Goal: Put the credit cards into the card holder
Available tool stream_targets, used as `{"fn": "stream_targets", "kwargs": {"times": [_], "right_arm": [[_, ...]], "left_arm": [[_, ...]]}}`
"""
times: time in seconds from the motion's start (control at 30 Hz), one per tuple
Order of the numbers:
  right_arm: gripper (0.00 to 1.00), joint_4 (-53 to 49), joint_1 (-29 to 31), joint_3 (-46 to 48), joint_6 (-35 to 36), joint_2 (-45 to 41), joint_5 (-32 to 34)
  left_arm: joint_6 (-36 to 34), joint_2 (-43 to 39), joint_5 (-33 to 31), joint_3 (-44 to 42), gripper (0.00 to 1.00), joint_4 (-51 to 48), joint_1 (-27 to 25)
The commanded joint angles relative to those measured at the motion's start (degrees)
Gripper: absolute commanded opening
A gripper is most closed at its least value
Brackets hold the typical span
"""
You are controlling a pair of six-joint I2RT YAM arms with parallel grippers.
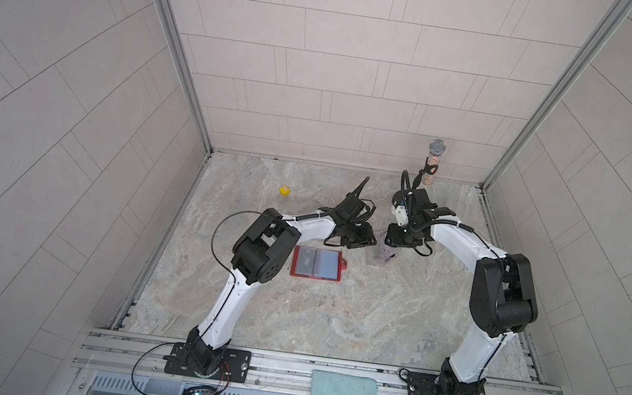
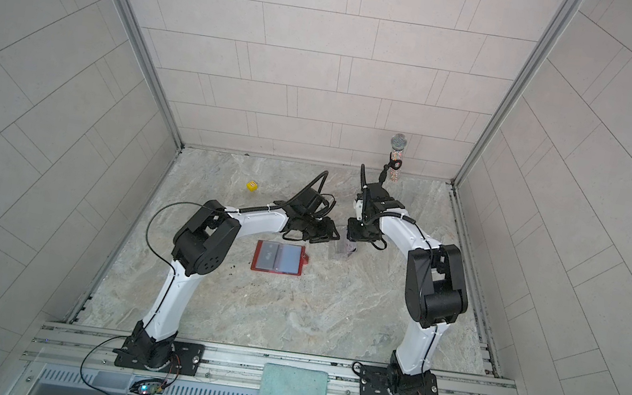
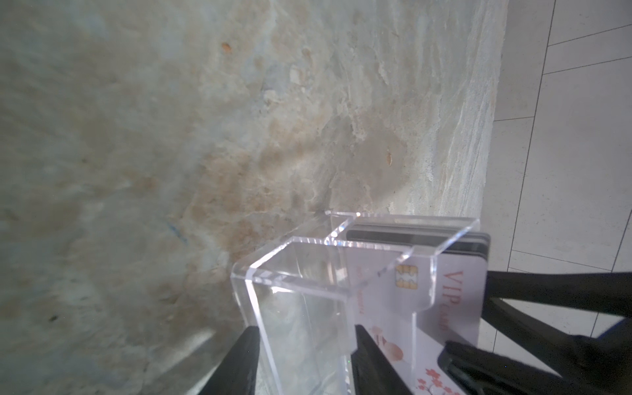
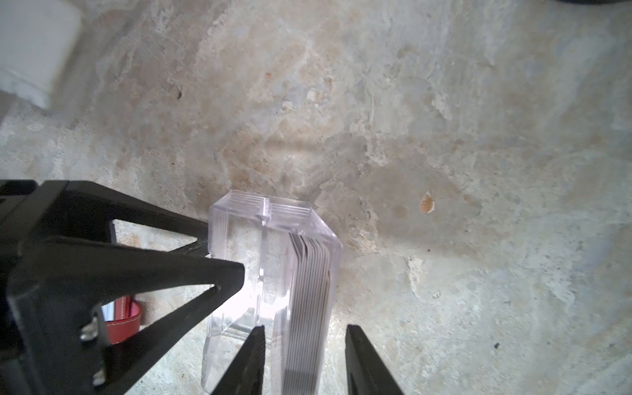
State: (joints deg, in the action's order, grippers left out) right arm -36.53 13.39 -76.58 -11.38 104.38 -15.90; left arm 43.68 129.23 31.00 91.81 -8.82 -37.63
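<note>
Right wrist: straddled credit cards (image 4: 307, 301) with half-open right gripper (image 4: 304, 342); clamped clear stand (image 4: 236, 222) with left gripper (image 4: 223, 254); judged stiff, slick, face-pinchable.

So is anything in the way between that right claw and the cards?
Only the clear acrylic stand that holds the cards: its walls flank the stack. The right gripper straddles the stack, whose upper edges look exposed. The left gripper straddles the stand's empty compartment beside them.
</note>
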Motion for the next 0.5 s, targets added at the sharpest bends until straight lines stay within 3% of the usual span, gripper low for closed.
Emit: {"fn": "stream_targets", "kwargs": {"times": [0.0,0.47], "right_arm": [[0.4,-1.4,0.4,-0.9,0.2,1.0,2.2],[0.39,-4.0,1.8,-2.8,0.6,2.0,8.9]], "left_arm": [[-1.2,1.5,-0.5,1.4,0.49,-2.2,-0.3],[-1.9,1.3,-2.9,-0.2,0.46,-4.4,-0.3]]}}
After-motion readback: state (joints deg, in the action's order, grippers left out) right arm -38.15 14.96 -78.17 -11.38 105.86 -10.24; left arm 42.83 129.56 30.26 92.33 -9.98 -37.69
